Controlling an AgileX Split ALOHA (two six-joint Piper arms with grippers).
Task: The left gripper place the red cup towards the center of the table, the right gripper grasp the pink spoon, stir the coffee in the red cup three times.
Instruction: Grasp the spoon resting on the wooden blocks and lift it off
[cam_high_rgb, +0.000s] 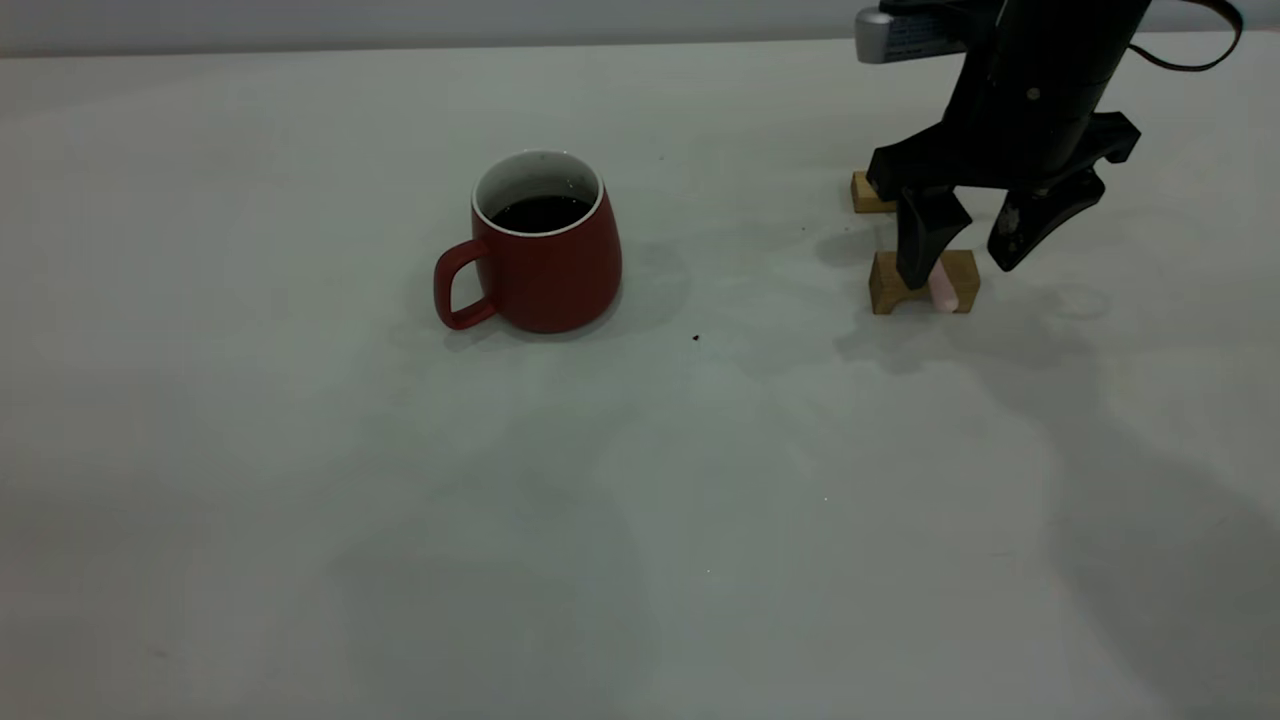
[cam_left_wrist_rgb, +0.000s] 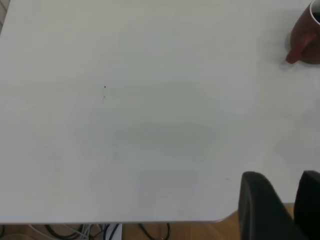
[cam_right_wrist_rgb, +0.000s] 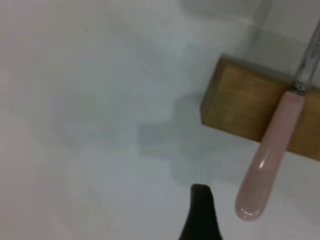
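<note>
The spoon (cam_high_rgb: 944, 288) is laid across two wooden blocks (cam_high_rgb: 922, 281), right of the one cup (cam_high_rgb: 545, 255) of coffee (cam_high_rgb: 541, 212) standing mid-desk (cam_high_rgb: 640, 520) with wide bare room around. The right pincer (cam_high_rgb: 975, 268) is spread open astride the handle, gripping nothing. The left pincer (cam_left_wrist_rgb: 280, 210) is seen near the desk edge; it is partly open.

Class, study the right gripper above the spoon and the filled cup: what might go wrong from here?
1. The right gripper is open over the pink spoon, which lies on a wooden block; closing off-centre may tip it off.
2. The coffee sits well below the rim of the red cup; stirring may still splash it onto the table.
</note>
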